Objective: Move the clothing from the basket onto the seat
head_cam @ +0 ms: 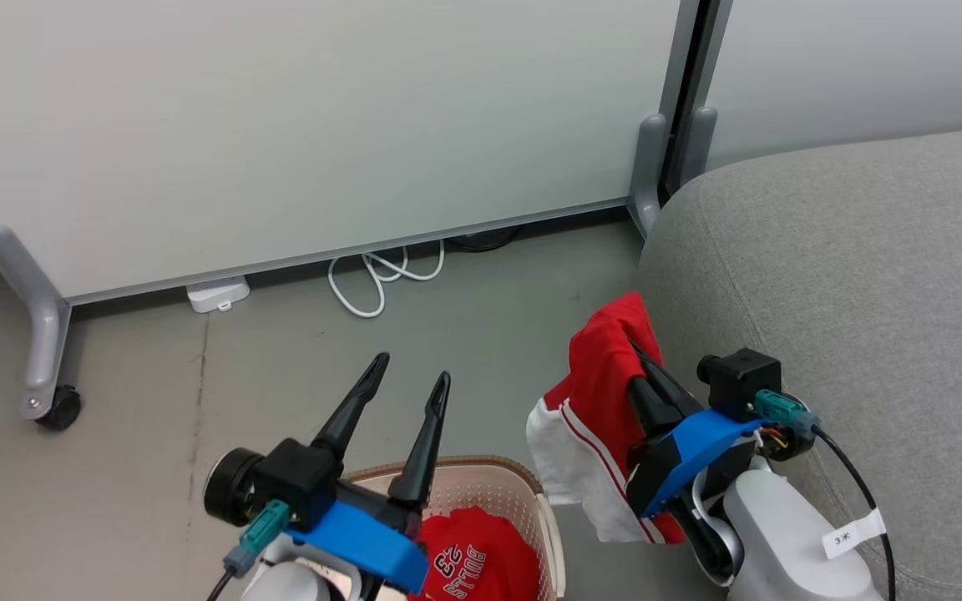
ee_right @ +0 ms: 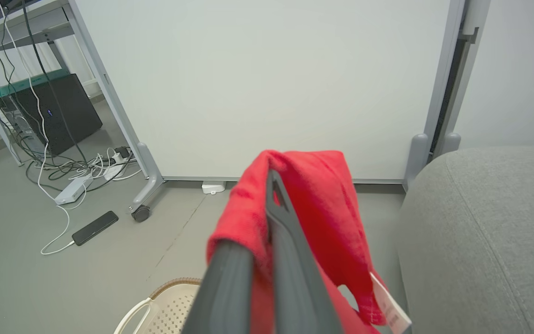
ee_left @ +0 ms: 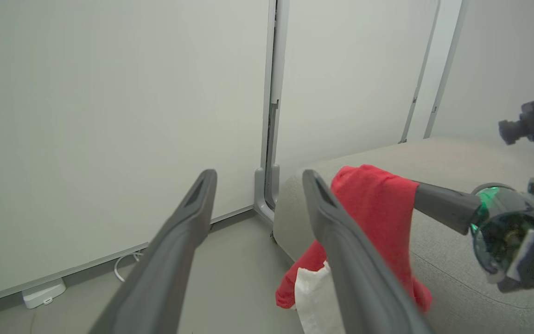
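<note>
Transfer phase, first garment. The right gripper [head_cam: 641,363] was clamped shut on the clothing's striped piece [head_cam: 606,376], a red garment with white striped trim. The cloth draped over one of the closed fingers and hung free in the air. It was held just beside the rounded front corner of the seat [head_cam: 865,267], above the floor [head_cam: 489,334] and clear of the basket [head_cam: 481,463]. None of it appeared to rest on the cushion top. The left gripper [head_cam: 412,371] hovered over the basket with its jaws wide apart and nothing between them. Beneath it, inside the basket, lay the second red garment [head_cam: 468,555], printed "BULLS 23".

Judged stage: the carry of the first piece, lifted out and not yet delivered; roughly a quarter of the task done. The next move would call for the right arm to travel further over the grey cushion, so that the hanging hem clears the seat's edge, and only then to part its fingers. A release at this position would likely drop the cloth onto the floor.
</note>
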Controlling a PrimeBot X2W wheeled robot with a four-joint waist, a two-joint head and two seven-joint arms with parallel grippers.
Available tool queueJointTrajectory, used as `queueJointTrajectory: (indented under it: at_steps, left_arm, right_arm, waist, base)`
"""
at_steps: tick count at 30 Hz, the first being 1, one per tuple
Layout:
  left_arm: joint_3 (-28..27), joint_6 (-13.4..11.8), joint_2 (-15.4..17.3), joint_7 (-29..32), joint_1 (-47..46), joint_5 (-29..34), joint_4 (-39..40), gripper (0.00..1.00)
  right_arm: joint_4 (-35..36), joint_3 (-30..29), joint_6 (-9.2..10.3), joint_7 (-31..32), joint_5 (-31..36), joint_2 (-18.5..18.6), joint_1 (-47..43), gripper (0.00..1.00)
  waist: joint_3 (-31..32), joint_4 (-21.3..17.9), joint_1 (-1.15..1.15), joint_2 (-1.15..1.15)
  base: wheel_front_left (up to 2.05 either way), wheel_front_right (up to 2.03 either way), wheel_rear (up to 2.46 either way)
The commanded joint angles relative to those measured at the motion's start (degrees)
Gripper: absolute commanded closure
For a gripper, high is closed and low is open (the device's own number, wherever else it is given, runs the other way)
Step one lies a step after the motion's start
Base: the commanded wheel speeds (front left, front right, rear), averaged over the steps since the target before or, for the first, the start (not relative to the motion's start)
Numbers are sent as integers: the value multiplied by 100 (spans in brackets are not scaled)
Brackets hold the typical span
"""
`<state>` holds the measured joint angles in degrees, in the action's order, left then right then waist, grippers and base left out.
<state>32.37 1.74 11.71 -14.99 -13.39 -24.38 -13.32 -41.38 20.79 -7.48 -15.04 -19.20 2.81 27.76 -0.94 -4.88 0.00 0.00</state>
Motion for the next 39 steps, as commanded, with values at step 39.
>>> queueJointTrajectory:
  at_steps: [39]
  left_arm:
    - [-1767,518,-503,-27,1025,1329,209,0]
  right_arm:
    - [1254,-157,-3,210,318,14,-675,100]
  waist:
    - [-419,-1657,0,0]
  base:
    - [0,0,0]
